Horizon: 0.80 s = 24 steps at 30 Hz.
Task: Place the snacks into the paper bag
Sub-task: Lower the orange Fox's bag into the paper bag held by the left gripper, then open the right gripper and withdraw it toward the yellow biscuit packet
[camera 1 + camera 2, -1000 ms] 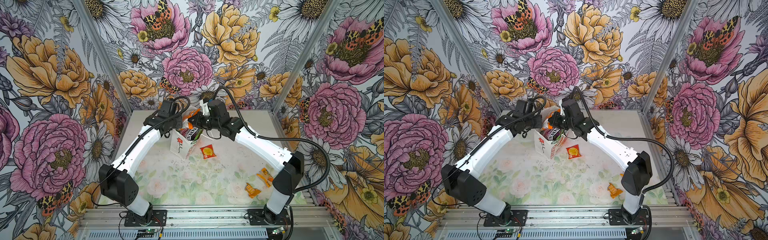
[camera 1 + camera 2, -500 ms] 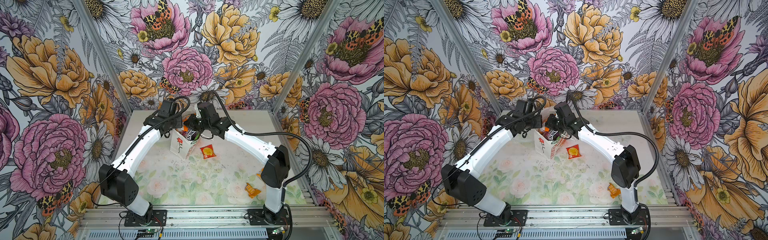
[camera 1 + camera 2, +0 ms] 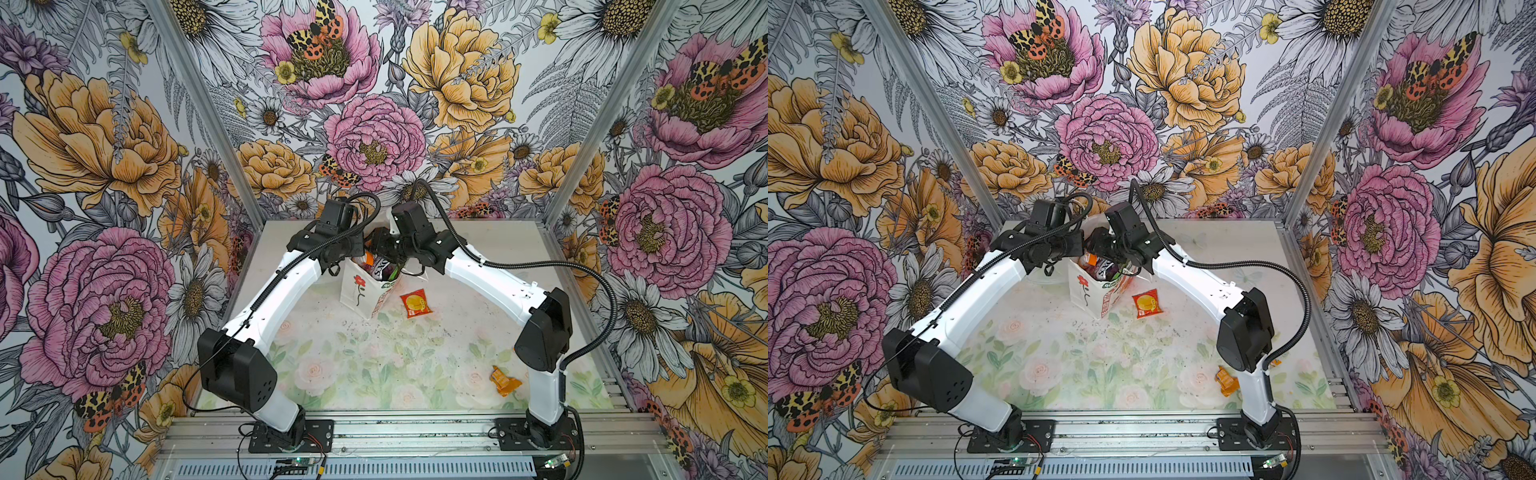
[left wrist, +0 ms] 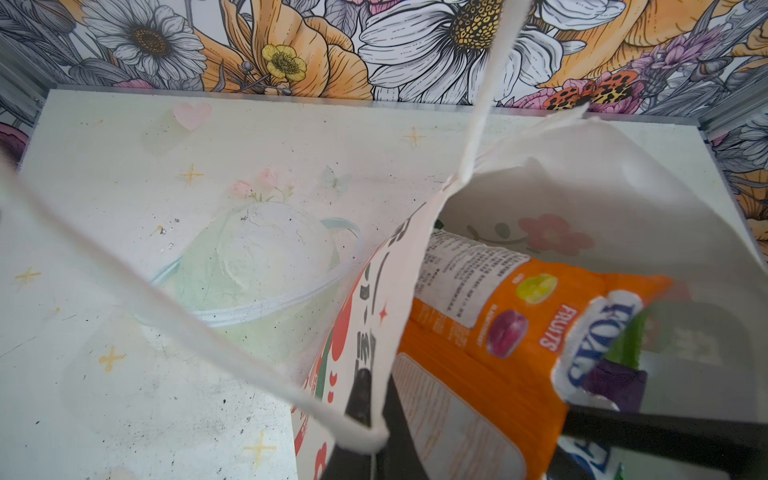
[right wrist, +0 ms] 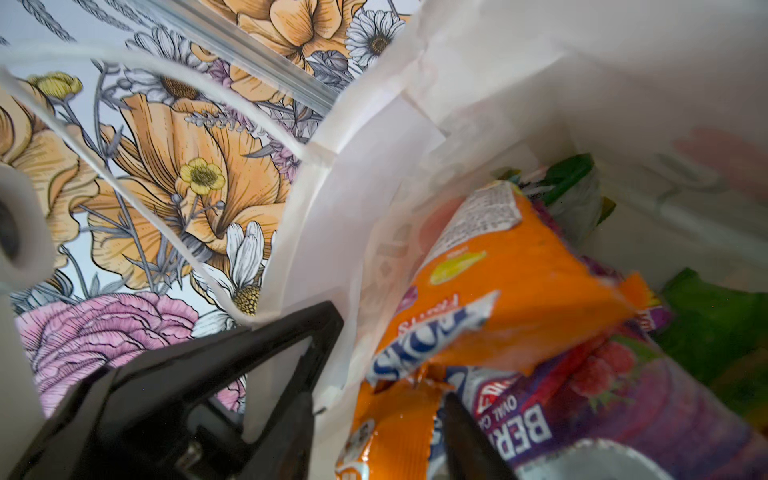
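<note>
Swung in since a second ago, the right arm (image 3: 490,282) has its jaws down in the mouth of the paper bag (image 3: 357,291). They stand apart, gripping nothing I can make out. The left jaws are clamped on the bag's rim.

The bag stands upright, far-centre on the bench (image 3: 332,374). Inside it, the orange packet (image 4: 498,353) reads FOX'S and FRUITS. The purple packet (image 5: 623,407) shows only "BER", the rest cut off, and the green packet (image 5: 715,332) is a blur.

Just right of the bag lies the red sachet (image 3: 415,303), its print too small to read. An orange wrapper (image 3: 503,380) lies near right.
</note>
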### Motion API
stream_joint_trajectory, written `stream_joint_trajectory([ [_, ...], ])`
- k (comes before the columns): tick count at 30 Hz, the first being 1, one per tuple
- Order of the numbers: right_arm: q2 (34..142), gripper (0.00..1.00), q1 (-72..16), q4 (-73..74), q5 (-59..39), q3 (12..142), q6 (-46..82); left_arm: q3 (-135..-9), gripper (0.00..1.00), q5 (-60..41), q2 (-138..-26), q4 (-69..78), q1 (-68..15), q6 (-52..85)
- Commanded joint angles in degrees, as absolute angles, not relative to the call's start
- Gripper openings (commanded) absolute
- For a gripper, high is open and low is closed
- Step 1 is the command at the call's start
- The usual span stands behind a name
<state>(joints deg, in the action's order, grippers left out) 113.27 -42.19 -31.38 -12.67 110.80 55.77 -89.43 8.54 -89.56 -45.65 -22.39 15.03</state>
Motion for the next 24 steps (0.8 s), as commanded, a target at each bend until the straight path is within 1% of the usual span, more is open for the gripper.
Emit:
stream_joint_trajectory([
  [1,109.7,0.67,-42.2,-35.0,-10.7,112.8,54.5,-90.0,0.0,8.7,-87.1,-41.5,-22.3,14.6],
  [2,109.0,0.71,-42.0,-35.8,-10.5,112.7,54.0,-90.0,0.0,8.7,-87.0,-41.5,-22.3,14.6],
  [3,107.8,0.72,-41.9,-36.6,-10.0,112.5,53.3,-90.0,0.0,8.8,-87.0,-41.5,-22.3,14.5],
  [4,106.9,0.76,-41.9,-37.2,-9.6,112.4,52.7,-89.9,0.0,8.9,-87.1,-41.4,-22.3,14.5],
  [6,104.4,0.78,-41.7,-38.0,-9.6,111.4,51.2,-90.0,0.0,8.9,-87.1,-41.4,-22.3,14.6],
  [8,101.7,0.83,-41.4,-38.8,-9.6,110.0,49.5,-89.9,0.0,8.8,-87.2,-41.5,-22.3,14.5],
  [9,100.1,0.97,-41.2,-39.2,-9.4,109.0,48.6,-89.9,0.0,8.7,-87.3,-41.5,-22.3,14.6],
  [10,98.6,1.0,-40.8,-39.8,-9.1,107.7,47.9,-89.9,0.0,8.8,-87.3,-41.5,-22.3,14.6],
  [13,93.2,1.0,-38.4,-41.0,-8.4,102.4,47.8,-90.0,0.0,8.9,-87.4,-41.5,-22.3,14.5],
  [17,84.2,1.0,-34.1,-42.5,-6.6,91.8,46.4,-89.8,0.0,9.2,-87.4,-41.5,-22.4,14.4],
  [24,71.7,1.0,-27.8,-53.6,-2.3,76.5,42.9,-89.9,0.0,9.2,-87.6,-41.6,-22.8,14.3],
])
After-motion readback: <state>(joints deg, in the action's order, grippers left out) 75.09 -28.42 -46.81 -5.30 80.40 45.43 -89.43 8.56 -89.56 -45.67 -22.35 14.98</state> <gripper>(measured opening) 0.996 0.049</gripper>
